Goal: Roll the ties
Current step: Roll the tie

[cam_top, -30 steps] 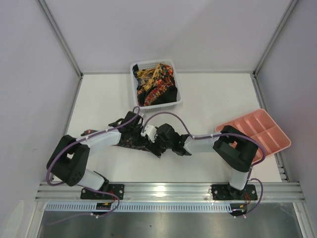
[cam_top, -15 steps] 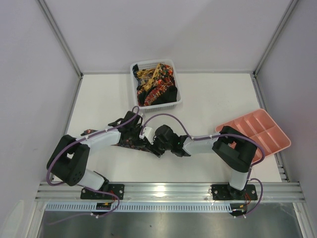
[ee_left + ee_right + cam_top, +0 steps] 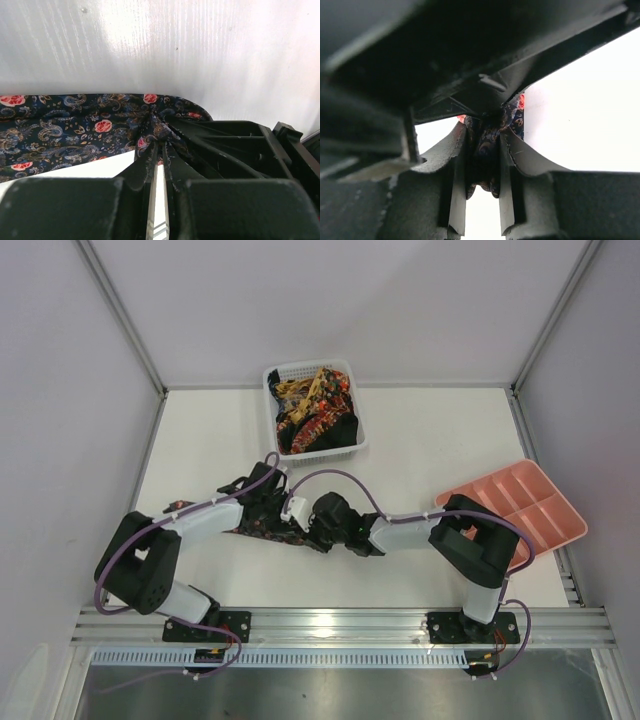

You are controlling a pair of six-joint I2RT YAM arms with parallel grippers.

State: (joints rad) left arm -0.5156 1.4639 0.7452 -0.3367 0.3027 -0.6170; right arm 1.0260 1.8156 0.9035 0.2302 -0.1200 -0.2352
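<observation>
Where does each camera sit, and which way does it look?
Top external: above and behind the arms, looking down on the table, basket and pink tray; both arms show.
Left wrist: on the left arm, looking along the left claw at the tie it pinches; its fingers show.
Right wrist: on the right arm, looking along the right claw; fingers fill the frame.
Shared: both wrist views show the same tie.

Overhead view: bright, even, sharp. My wrist views: glare washes the white table (image 3: pixel 210 50); my right fingers (image 3: pixel 456 185) sit dark, blurred.
</observation>
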